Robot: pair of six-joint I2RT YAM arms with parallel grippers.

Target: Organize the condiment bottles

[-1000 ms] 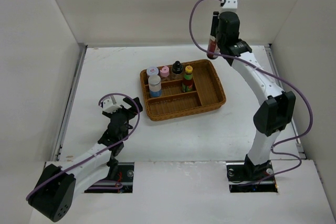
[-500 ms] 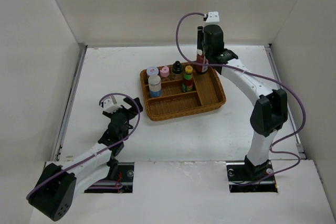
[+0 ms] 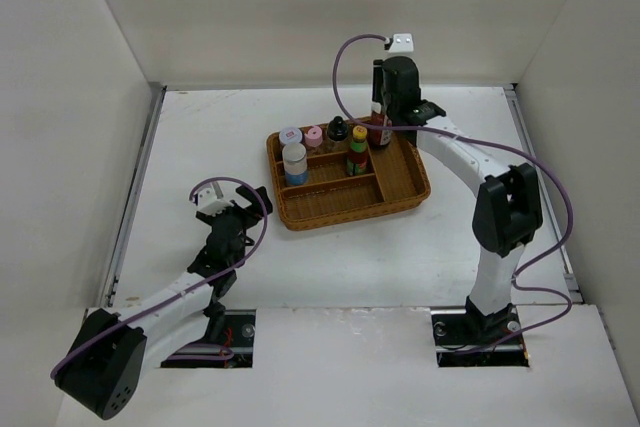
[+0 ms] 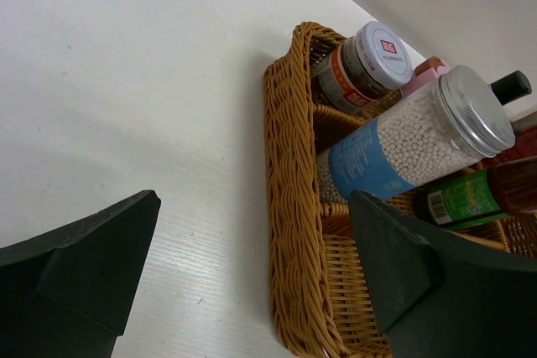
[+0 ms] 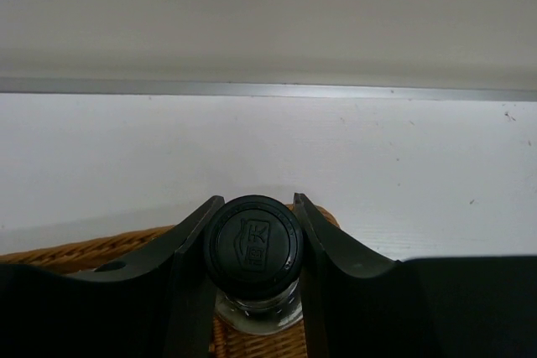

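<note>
My right gripper (image 3: 384,112) is shut on the tall dark red black-capped bottle (image 3: 379,127), held upright over the back right part of the brown wicker tray (image 3: 400,187). The right wrist view shows its black cap (image 5: 252,243) between my fingers. In the tray stand the purple-white-topped shaker (image 3: 290,135), the pink-topped shaker (image 3: 313,136), the black-topped shaker (image 3: 337,131), the yellow-capped green-red sauce (image 3: 357,151) and the grey-lidded blue-labelled jar (image 3: 294,163). My left gripper (image 3: 232,209) is open and empty, left of the tray. The jar (image 4: 411,136) also shows in the left wrist view.
White walls enclose the table on three sides. The tray's front compartment (image 3: 330,202) holds nothing. The tray's left rim (image 4: 294,207) lies between my left fingers in the left wrist view. A metal strip (image 5: 268,88) runs along the back wall.
My right gripper has carried the tall dark red bottle left and down, from beyond the tray's back right corner to over its back right part. The left arm has not moved.
</note>
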